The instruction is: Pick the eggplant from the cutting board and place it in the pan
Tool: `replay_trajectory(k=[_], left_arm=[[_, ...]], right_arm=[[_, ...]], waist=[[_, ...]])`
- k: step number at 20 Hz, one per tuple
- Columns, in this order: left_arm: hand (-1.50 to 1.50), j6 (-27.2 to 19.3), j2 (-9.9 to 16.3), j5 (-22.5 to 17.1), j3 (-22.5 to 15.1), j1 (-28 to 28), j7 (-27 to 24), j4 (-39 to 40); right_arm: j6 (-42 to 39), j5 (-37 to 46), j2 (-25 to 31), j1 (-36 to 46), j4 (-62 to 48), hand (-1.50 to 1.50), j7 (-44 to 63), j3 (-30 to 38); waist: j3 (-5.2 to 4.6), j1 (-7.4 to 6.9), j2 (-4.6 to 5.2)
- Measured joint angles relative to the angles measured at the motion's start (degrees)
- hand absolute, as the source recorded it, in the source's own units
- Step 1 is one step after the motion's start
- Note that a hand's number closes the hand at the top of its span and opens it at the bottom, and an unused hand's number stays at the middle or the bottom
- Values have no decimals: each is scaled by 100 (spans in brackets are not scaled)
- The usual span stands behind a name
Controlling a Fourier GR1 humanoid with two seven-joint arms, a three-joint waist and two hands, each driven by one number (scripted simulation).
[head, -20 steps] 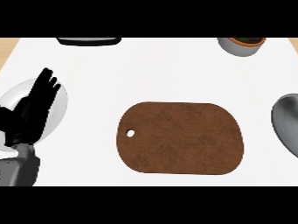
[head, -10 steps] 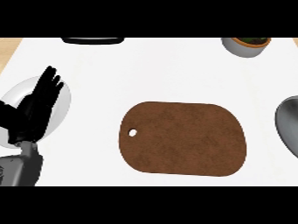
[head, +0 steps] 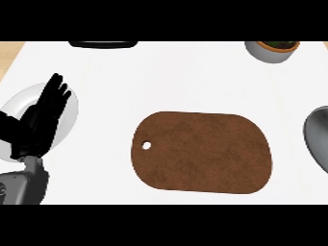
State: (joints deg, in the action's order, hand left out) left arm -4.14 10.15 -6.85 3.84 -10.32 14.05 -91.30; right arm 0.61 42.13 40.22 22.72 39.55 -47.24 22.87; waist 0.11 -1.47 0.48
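No eggplant on the board (head: 202,152); a dark shape sits in the pan (head: 321,139) at three o'clock. Left hand (head: 37,122) rests spread at nine.

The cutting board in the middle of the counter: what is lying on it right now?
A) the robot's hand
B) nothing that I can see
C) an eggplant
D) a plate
B: the brown cutting board shows only its bare top and small hole, while the left hand is off to its side over a white plate.
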Motion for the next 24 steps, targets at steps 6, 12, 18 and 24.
replay_trajectory(k=[6, 12, 18, 24], left_arm=[[0, 47, -7, -22, -13, 85, 47, -147], [0, 54, 22, -24, 58, -25, 93, -51], [0, 80, 45, -46, 113, 21, 59, -51], [0, 87, 9, -51, 131, 137, -59, -58]], right_arm=[[-26, 269, 110, 512, -1443, -150, -103, -85], [-535, -107, 342, 861, -2191, -150, -704, 258], [-1483, -819, 857, 1003, -2743, -150, -719, 876], [-2262, -1300, 1427, 857, -3092, -150, -520, 1233]], waist=[[7, -54, 14], [11, 1, 10], [19, 15, 19], [34, 79, 20]])
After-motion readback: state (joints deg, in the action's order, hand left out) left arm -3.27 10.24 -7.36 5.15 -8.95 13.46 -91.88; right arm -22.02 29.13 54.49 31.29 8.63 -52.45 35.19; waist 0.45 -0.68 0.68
